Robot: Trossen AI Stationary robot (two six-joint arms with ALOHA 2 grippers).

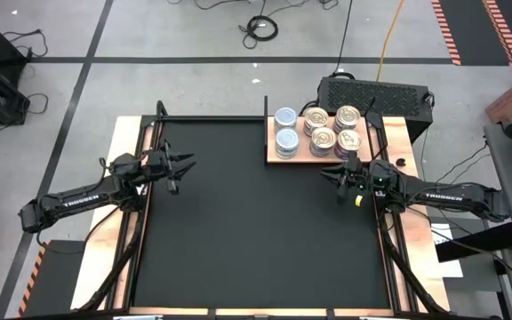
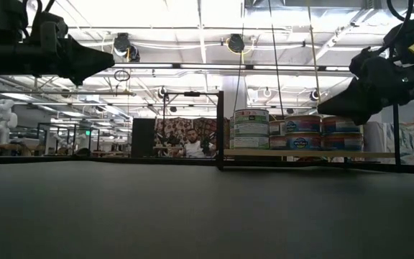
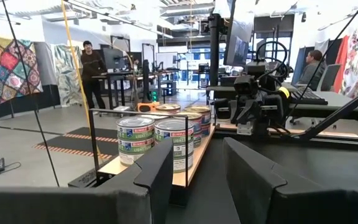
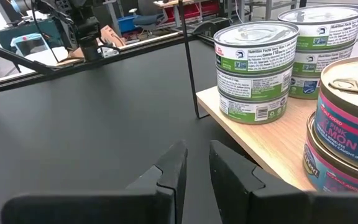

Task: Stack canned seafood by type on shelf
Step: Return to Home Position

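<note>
Two silver-topped can stacks point(image 1: 285, 116), four gold-topped stacks point(image 1: 324, 139), one wooden shelf point(image 1: 299, 156).

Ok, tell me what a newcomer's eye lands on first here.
Stacks first: silver-topped green-label tins at the left end of the wooden shelf, and gold-topped tins filling the rest. Next come the left hand and right hand, both empty and open, facing each other across the black mat.

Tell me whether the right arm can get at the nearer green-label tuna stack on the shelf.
Probably yes. The right claw hangs open off the shelf edge, and only black mat lies between it and that tuna stack. The pink salmon cans stand to one side, clear of the way.
</note>
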